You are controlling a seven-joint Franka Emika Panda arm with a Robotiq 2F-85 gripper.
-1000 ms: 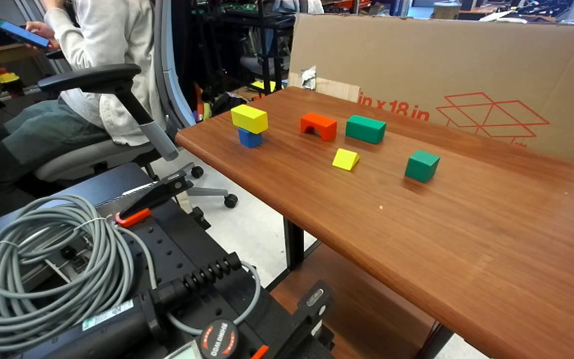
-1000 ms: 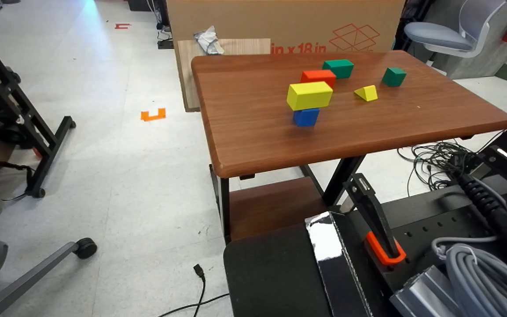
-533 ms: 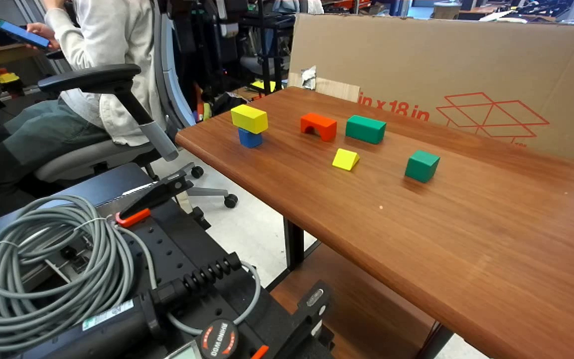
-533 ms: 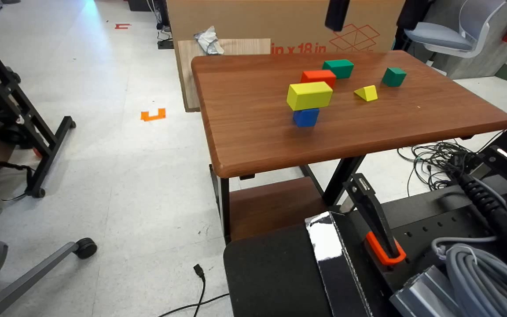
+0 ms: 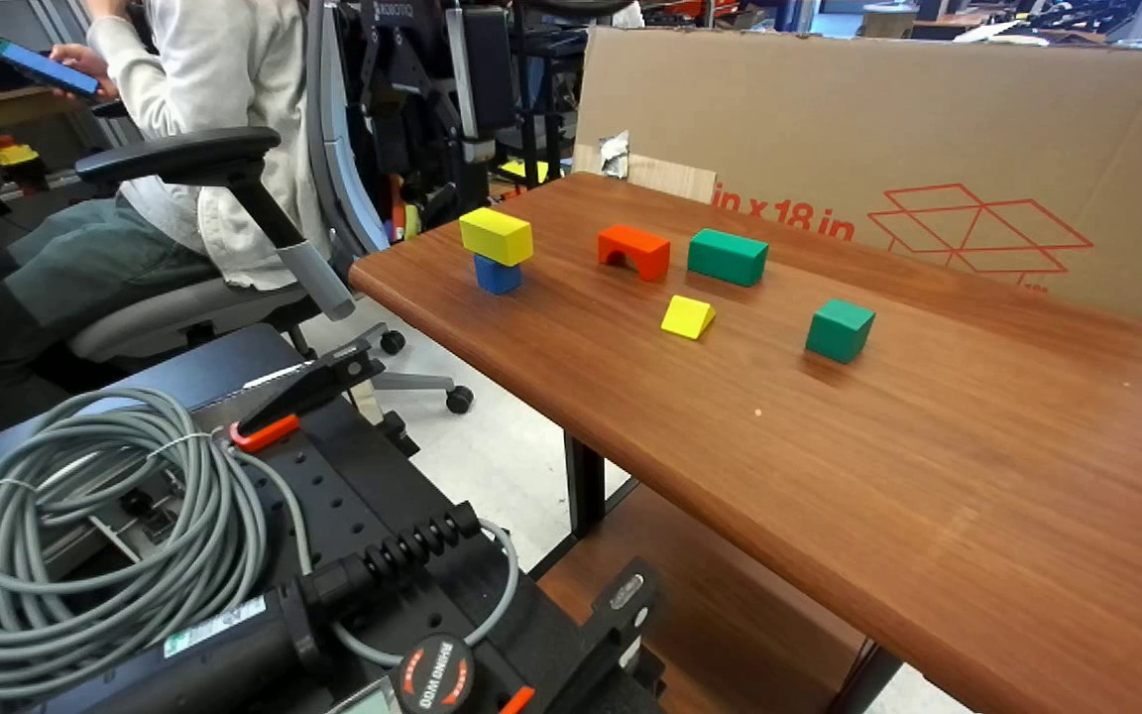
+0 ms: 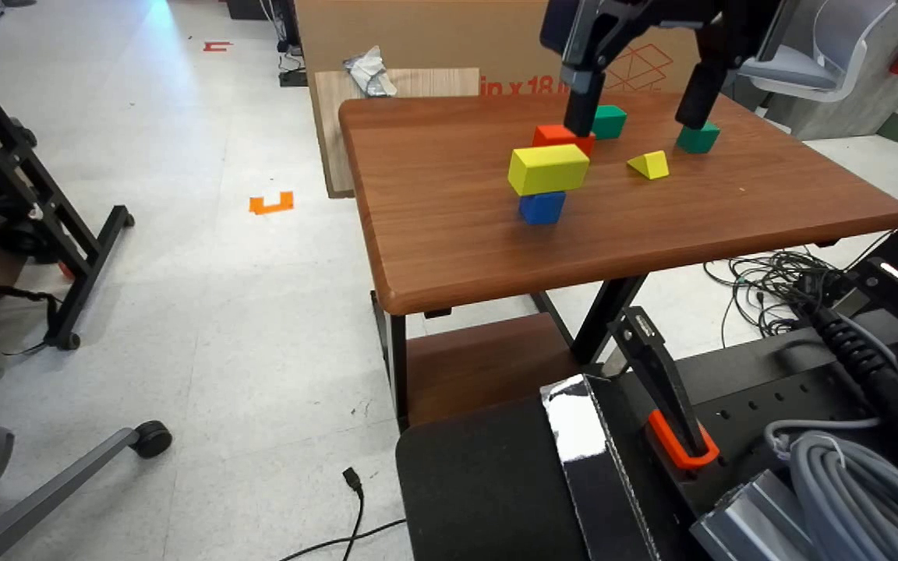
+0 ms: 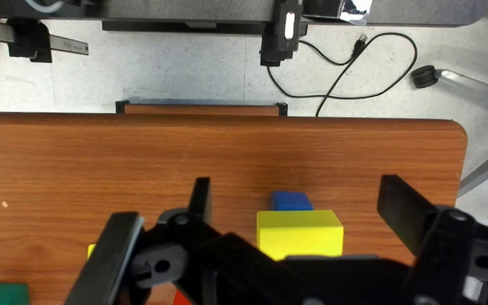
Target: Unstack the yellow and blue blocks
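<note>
The yellow rectangular block [image 5: 498, 236] lies across the top of the small blue block [image 5: 499, 275] on the wooden table. The yellow block [image 6: 548, 169] overhangs the blue block [image 6: 542, 208] in both exterior views. In the wrist view the yellow block [image 7: 300, 233] hides most of the blue block [image 7: 291, 201]. My gripper [image 6: 634, 127] is wide open and empty, hanging above the table, higher than the stack. In the wrist view the stack shows between the spread fingers of my gripper [image 7: 295, 181], touching neither.
A red arch block [image 5: 634, 252], a green rectangular block [image 5: 727, 258], a yellow wedge [image 5: 688, 317] and a green cube [image 5: 840, 330] stand on the table [image 5: 928, 476]. A cardboard sheet [image 5: 829, 119] stands behind. The stack is near a table corner.
My open gripper has come down into both exterior views from above, toward the table and the stack. The blocks have not moved.
</note>
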